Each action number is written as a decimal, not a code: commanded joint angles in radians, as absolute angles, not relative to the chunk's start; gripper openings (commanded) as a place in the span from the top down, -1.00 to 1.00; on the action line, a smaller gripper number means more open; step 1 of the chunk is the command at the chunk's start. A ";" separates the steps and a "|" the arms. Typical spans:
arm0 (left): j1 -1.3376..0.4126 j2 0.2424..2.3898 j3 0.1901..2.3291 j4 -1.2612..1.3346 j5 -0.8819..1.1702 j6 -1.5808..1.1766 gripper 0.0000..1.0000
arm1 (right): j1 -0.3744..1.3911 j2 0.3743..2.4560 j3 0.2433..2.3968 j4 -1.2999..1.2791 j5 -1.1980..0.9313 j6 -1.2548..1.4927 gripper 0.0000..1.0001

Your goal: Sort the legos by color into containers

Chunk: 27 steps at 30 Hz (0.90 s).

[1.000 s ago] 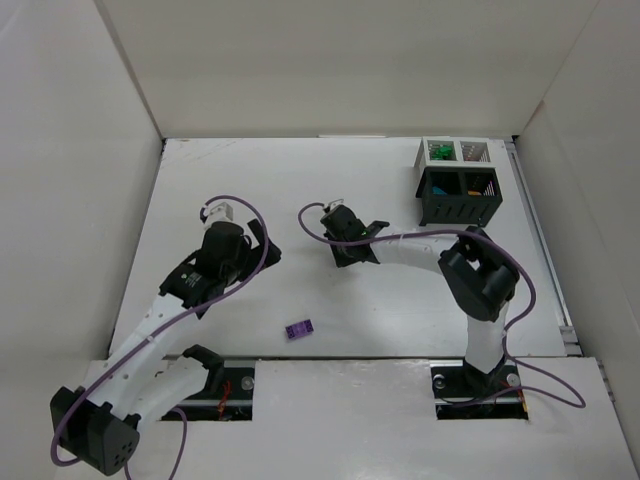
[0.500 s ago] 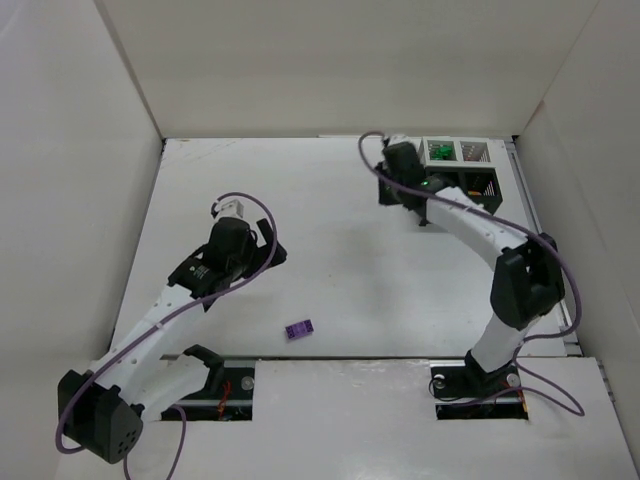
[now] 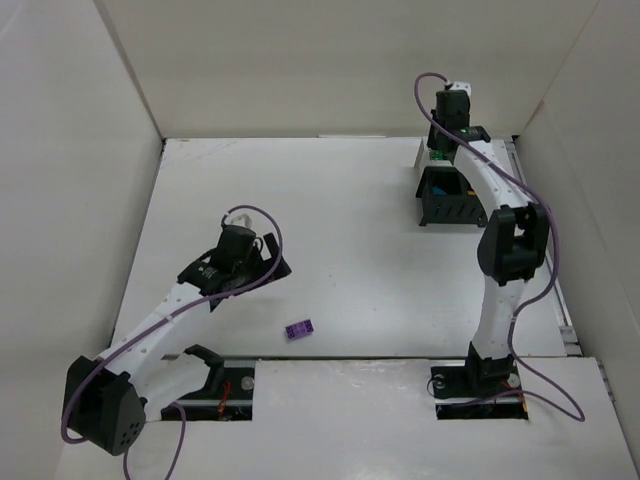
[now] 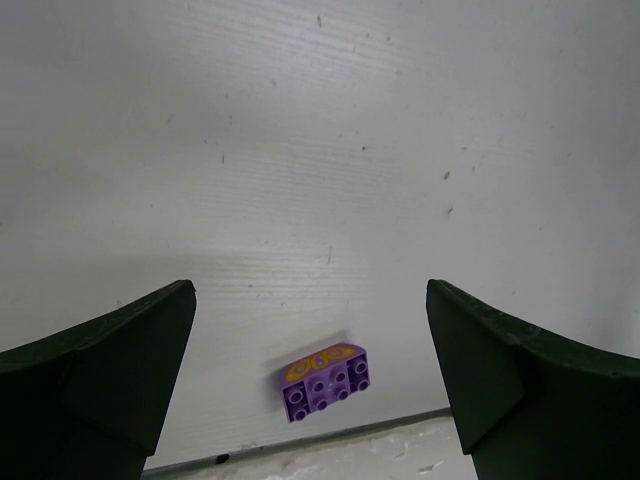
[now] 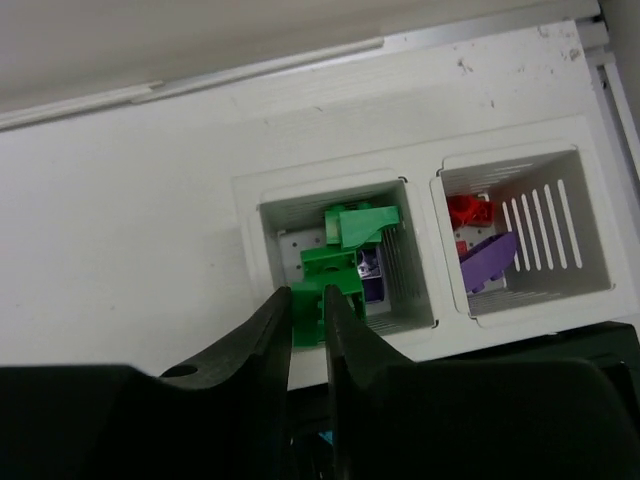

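Observation:
My right gripper (image 5: 307, 298) is shut on a green lego (image 5: 306, 318) and hangs over the left white bin (image 5: 262, 250) of the containers (image 3: 457, 195) at the back right. That bin holds several green legos (image 5: 350, 245). The right white bin (image 5: 600, 240) holds red (image 5: 468, 211) and purple (image 5: 488, 262) pieces. In the top view the right gripper (image 3: 449, 128) hides most of the white bins. A purple lego (image 3: 298, 329) with a yellow print lies near the table's front edge. My left gripper (image 3: 262, 262) is open behind it and to its left, and the lego (image 4: 325, 380) lies between its fingers in the left wrist view.
The black bins (image 5: 600, 335) sit just in front of the white ones. White walls enclose the table on three sides. A seam (image 4: 350, 428) in the table front runs just below the purple lego. A metal rail (image 3: 545, 250) runs along the right side.
My right arm swung from the table's middle to the back right, over the white bins. My left gripper moved a little nearer and rightward, toward the purple lego.

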<state>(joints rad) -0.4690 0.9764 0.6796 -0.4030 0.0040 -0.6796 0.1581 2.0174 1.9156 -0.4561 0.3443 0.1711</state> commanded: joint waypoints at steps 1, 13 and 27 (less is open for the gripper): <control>-0.465 0.989 0.650 -0.416 0.086 -0.741 -1.00 | 0.144 2.068 2.020 -0.525 0.371 0.158 0.49; -0.572 0.977 0.594 -0.420 0.075 -0.821 -1.00 | 0.124 1.953 1.933 -0.483 0.336 0.149 -0.24; -0.851 0.959 0.554 -0.552 0.045 -0.997 -0.86 | 0.146 1.738 1.611 -0.422 0.126 0.149 -0.22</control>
